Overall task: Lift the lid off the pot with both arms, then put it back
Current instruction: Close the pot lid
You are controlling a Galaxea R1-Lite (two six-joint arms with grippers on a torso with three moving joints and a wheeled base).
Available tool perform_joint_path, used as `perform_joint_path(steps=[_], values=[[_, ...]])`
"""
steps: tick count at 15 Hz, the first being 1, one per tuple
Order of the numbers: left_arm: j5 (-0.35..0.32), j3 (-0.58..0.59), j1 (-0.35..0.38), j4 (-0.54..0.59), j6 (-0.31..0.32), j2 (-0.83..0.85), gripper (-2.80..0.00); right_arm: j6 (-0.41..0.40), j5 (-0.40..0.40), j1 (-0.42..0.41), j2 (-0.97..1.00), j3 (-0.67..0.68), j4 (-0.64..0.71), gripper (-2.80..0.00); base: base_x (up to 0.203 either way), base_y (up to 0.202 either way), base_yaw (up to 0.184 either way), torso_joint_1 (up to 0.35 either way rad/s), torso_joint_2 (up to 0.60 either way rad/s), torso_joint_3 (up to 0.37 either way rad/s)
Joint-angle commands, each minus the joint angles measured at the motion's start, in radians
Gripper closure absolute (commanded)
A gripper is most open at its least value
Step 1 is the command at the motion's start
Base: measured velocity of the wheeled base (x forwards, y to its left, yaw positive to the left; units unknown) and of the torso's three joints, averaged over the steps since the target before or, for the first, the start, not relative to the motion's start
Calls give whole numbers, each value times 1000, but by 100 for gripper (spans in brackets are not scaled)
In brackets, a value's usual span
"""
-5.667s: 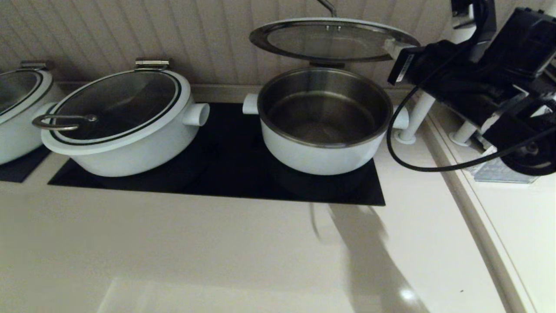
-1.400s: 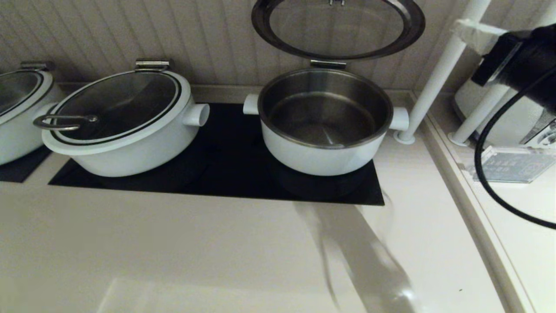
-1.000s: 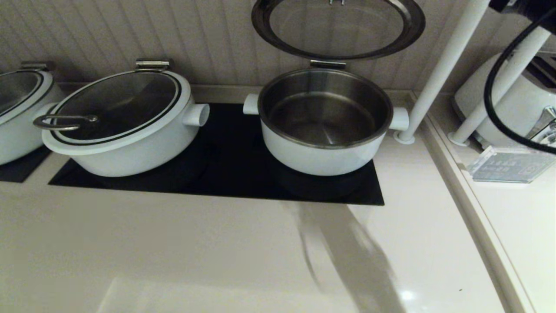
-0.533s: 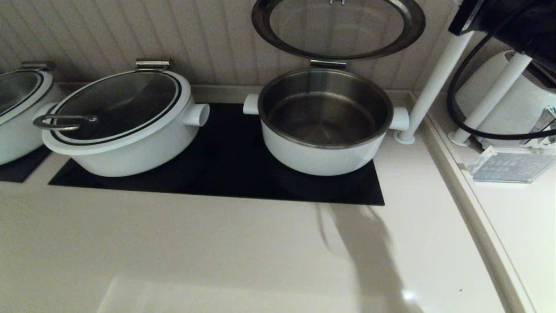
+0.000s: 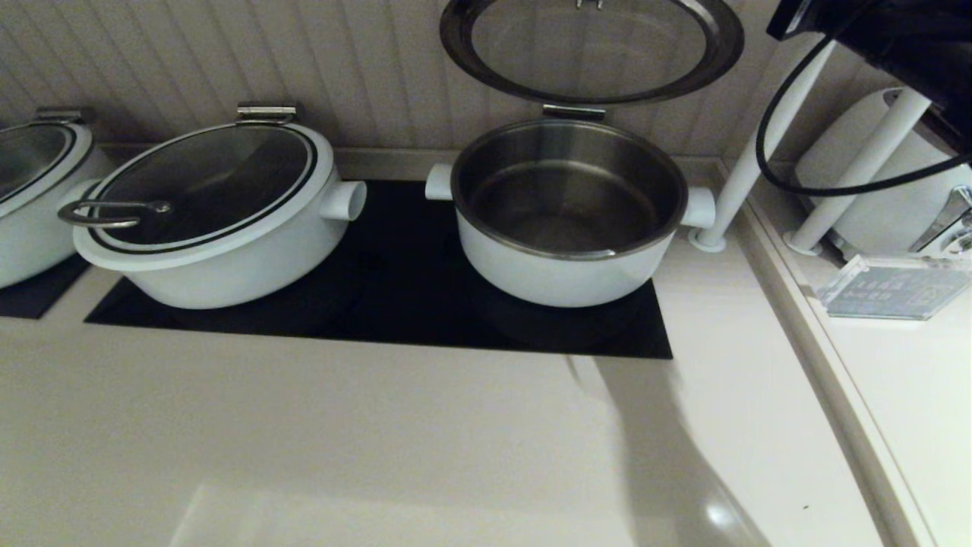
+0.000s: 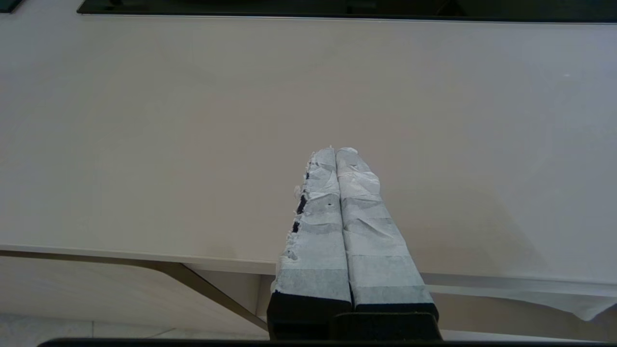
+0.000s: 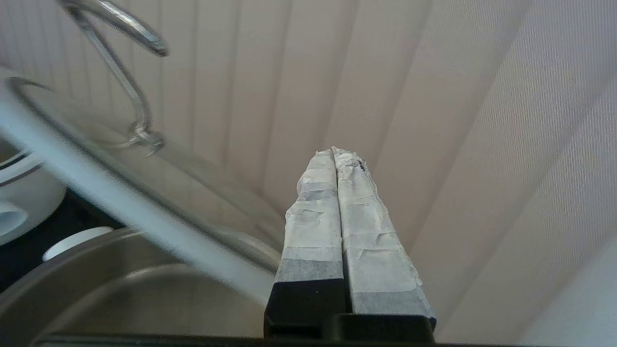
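Note:
The pot (image 5: 562, 273) stands open on the black cooktop, steel inside showing, a white stub handle on each side. The lid (image 5: 592, 53) stands tilted up behind it against the wall, underside facing me. In the right wrist view the lid's white rim (image 7: 120, 202) and steel handle (image 7: 120, 29) lie beside my right gripper (image 7: 336, 152), which is shut, empty and apart from the rim. The right arm (image 5: 896, 38) shows at the top right of the head view. My left gripper (image 6: 335, 150) is shut and empty over the bare counter near its front edge.
A wider white pot with its lid on (image 5: 213, 251) sits left on the cooktop (image 5: 395, 311), another pot (image 5: 30, 228) at far left. White posts (image 5: 767, 137), a white appliance (image 5: 888, 190) and a clear sign (image 5: 888, 292) stand at the right.
The lid went from about half raised above the pot, with the right gripper at its rim, to standing up against the wall. The right arm swung away and now sits at top right.

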Motion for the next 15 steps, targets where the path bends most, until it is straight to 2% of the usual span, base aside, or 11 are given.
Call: perform_joint_path(steps=[1,15], values=[[0,0,0,0,-1,-1,0,-1,10,-12,51,-31,-5,0,0,0,0,0,0,0],[0,0,0,0,0,-1,0,-2,78,-9,62,26,-9,0,0,0,0,0,0,0]])
